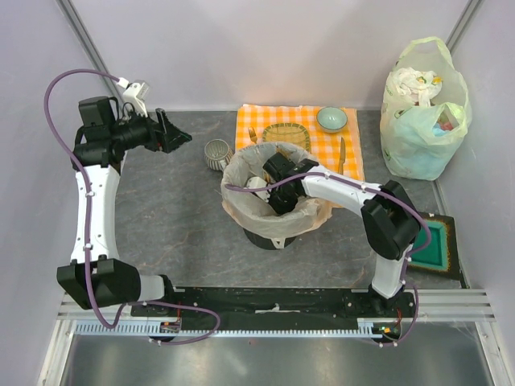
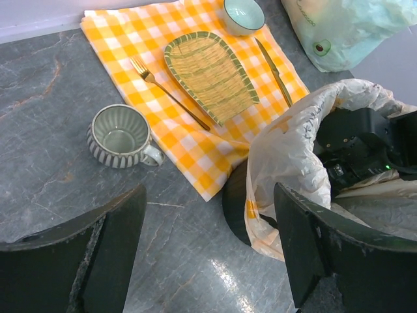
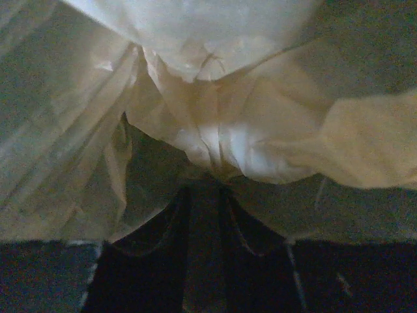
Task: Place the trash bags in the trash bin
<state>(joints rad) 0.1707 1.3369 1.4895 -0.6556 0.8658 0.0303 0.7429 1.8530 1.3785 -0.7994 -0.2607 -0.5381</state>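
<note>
The black trash bin (image 1: pixel 265 239) stands mid-table with the pale peach trash bag (image 1: pixel 235 197) draped over its rim and hanging inside. My right gripper (image 1: pixel 279 193) reaches down into the bin. In the right wrist view its dark fingers (image 3: pixel 179 222) stand close together, and the gripper (image 3: pixel 207 186) pinches a gathered fold of the bag (image 3: pixel 215 124). My left gripper (image 1: pixel 179 133) hovers high at the back left, open and empty. In its own view the left gripper (image 2: pixel 210 195) frames bare table beside the bin (image 2: pixel 234 202) and the bag (image 2: pixel 287 156).
A striped grey mug (image 1: pixel 216 153) sits just left of the bin. Behind lies an orange checked cloth (image 1: pixel 257 121) with a woven tray (image 1: pixel 286 135), fork, knife and small bowl (image 1: pixel 331 118). A full pale green bag (image 1: pixel 422 112) stands back right. A green-framed pad (image 1: pixel 434 245) lies at the right.
</note>
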